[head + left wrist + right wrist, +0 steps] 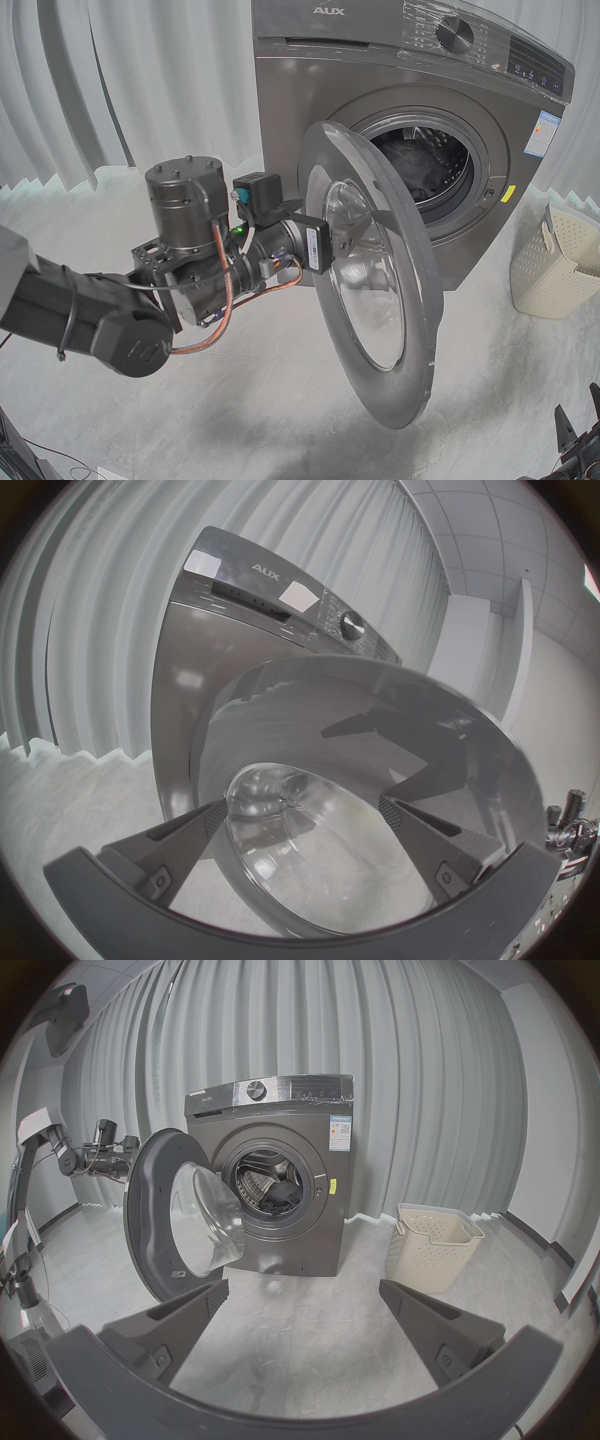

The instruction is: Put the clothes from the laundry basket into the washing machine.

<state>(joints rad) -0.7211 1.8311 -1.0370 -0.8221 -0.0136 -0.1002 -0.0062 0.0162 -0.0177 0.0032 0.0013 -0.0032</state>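
The grey washing machine (300, 94) (281, 1122) stands with its round door (375, 281) (150, 1210) swung wide open. Dark clothes (415, 165) (281, 1194) lie inside the drum. My left gripper (353, 234) (303, 806) is open and sits against the outer face of the door (350, 730), its fingers spread across the glass window. The cream laundry basket (556, 269) (431, 1250) stands on the floor to the machine's right; no clothes show above its rim. My right gripper (578, 437) (303, 1288) hangs low and well back from the machine, open with nothing between its fingers.
Pale curtains hang behind and beside the machine. The grey floor (312, 1335) in front of the drum opening and the basket is bare. The open door sticks far out into the room between my left arm (187, 250) and the drum.
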